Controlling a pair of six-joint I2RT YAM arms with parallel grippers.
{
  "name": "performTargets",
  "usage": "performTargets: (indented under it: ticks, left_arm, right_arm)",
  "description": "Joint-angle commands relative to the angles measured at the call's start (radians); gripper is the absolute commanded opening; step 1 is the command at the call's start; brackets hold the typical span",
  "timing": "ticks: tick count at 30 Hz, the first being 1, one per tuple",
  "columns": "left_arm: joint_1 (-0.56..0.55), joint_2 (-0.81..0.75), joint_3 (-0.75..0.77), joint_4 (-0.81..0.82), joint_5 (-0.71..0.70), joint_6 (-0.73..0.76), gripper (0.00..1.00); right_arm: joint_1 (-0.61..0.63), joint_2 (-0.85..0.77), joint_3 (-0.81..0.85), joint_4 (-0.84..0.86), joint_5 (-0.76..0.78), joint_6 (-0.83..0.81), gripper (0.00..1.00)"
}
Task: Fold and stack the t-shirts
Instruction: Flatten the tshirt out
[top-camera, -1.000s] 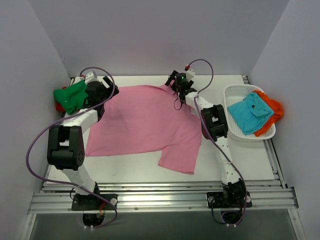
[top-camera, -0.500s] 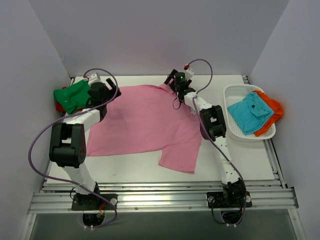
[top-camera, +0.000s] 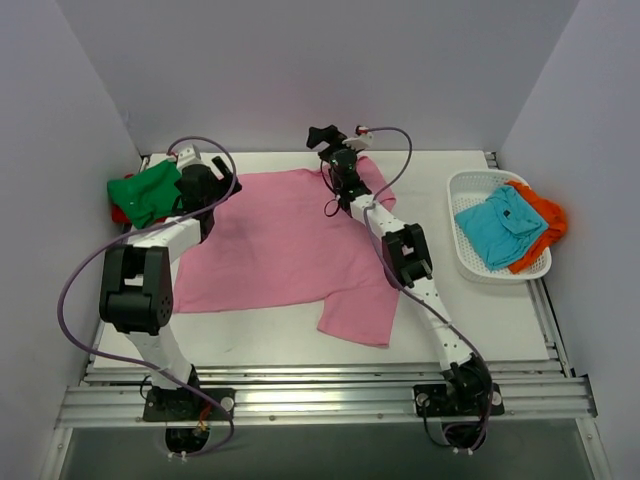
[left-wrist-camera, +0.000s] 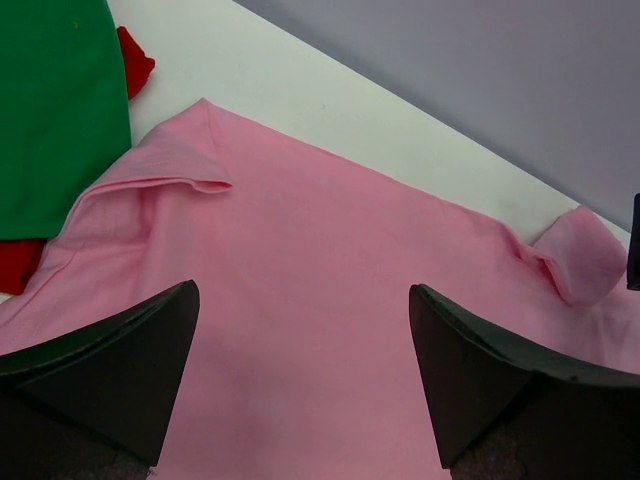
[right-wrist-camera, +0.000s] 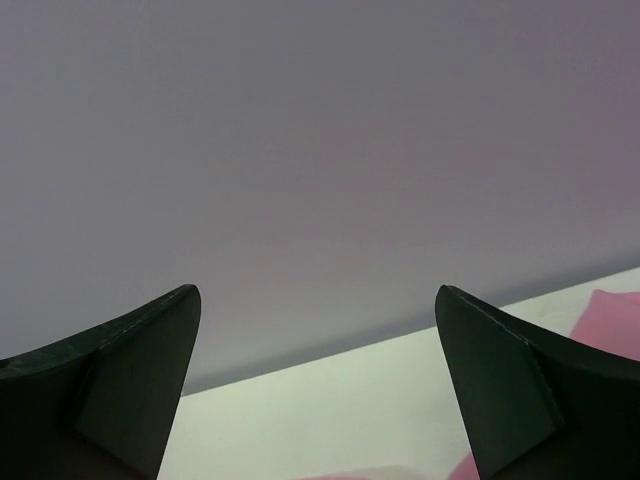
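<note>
The large pink shirt (top-camera: 290, 240) lies spread on the white table (top-camera: 260, 345), one sleeve at the front right. My left gripper (top-camera: 205, 185) is open and empty over the shirt's far left corner; its view shows pink cloth (left-wrist-camera: 330, 300) under the jaws. My right gripper (top-camera: 322, 135) is open and empty, raised above the shirt's far edge near the collar, facing the back wall. A folded green shirt (top-camera: 145, 192) lies on a red one (top-camera: 120, 212) at the far left. Teal (top-camera: 498, 225) and orange (top-camera: 545, 215) shirts lie in the basket.
The white mesh basket (top-camera: 470, 185) stands at the right edge of the table. Grey walls close in the back and both sides. The green shirt (left-wrist-camera: 50, 110) and the red one (left-wrist-camera: 135, 65) show at the left of the left wrist view.
My right gripper has lifted off the shirt's far right edge and swung left and back toward the wall. The left gripper shifted slightly right. The shirt lies as before.
</note>
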Motion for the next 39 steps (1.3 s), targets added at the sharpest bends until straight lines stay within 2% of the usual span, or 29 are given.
performTargets:
  ticks: [1,3,4,6,7,10,11,15,16,18,19,20,24,26,30,33,38,39]
  left_arm:
    - [-0.006,-0.053,0.018,0.034,-0.014,0.019,0.95]
    - [-0.009,-0.061,0.009,0.036,-0.015,0.019,0.95]
    - [-0.014,-0.065,0.007,0.036,-0.014,0.019,0.95]
    - [-0.017,-0.076,-0.001,0.036,-0.015,0.019,0.95]
    - [-0.02,-0.082,-0.002,0.034,-0.015,0.017,0.95]
    - [-0.028,-0.102,-0.022,0.031,-0.023,0.003,0.95]
    - [-0.029,-0.11,-0.025,0.021,-0.028,-0.013,0.96]
    - [-0.051,-0.156,-0.071,-0.027,-0.083,-0.072,0.96]
    - [-0.058,-0.189,-0.105,-0.035,-0.119,-0.084,0.97]
    - [-0.087,-0.229,-0.138,-0.08,-0.167,-0.128,0.97]
    - [-0.097,-0.274,-0.17,-0.099,-0.208,-0.147,0.97]
    - [-0.106,-0.297,-0.191,-0.119,-0.227,-0.168,0.97]
    - [-0.185,-0.397,-0.278,-0.203,-0.296,-0.27,0.98]
    - [-0.216,-0.455,-0.324,-0.244,-0.348,-0.302,0.98]
    - [-0.267,-0.532,-0.39,-0.309,-0.406,-0.368,0.98]
    - [-0.291,-0.591,-0.462,-0.338,-0.4,-0.391,0.98]
    - [-0.365,-0.694,-0.525,-0.403,-0.434,-0.414,0.99]
    - [-0.371,-0.708,-0.536,-0.412,-0.439,-0.415,0.99]
  right_arm:
    - [0.015,-0.021,0.048,0.174,0.096,-0.103,0.99]
    - [0.012,-0.081,-0.015,0.177,0.098,-0.132,1.0]
    - [0.009,-0.174,-0.152,0.2,0.095,-0.128,1.0]
    - [0.001,-0.28,-0.321,0.232,0.09,-0.113,1.0]
    - [0.0,-0.385,-0.486,0.265,0.09,-0.119,1.0]
    - [0.006,-0.583,-0.708,0.243,0.154,-0.122,1.0]
    - [0.007,-0.63,-0.828,0.211,0.177,-0.111,0.99]
    - [0.032,-0.817,-1.015,-0.039,0.323,-0.073,0.99]
    - [0.041,-0.878,-1.044,-0.156,0.422,-0.057,1.0]
    - [0.073,-0.938,-1.142,-0.249,0.534,-0.042,1.0]
    - [0.081,-0.993,-1.17,-0.367,0.629,-0.006,1.0]
    - [0.084,-1.021,-1.202,-0.418,0.653,0.081,1.0]
    - [0.122,-1.147,-1.383,-0.568,0.667,0.231,1.0]
    - [0.191,-1.213,-1.47,-0.659,0.705,0.274,1.0]
    - [0.357,-1.326,-1.54,-0.986,0.794,0.516,1.0]
    - [0.509,-1.42,-1.609,-1.14,0.788,0.701,1.0]
    - [0.737,-1.603,-1.812,-1.21,0.715,0.906,0.99]
    - [0.817,-1.647,-1.829,-1.275,0.705,0.944,0.98]
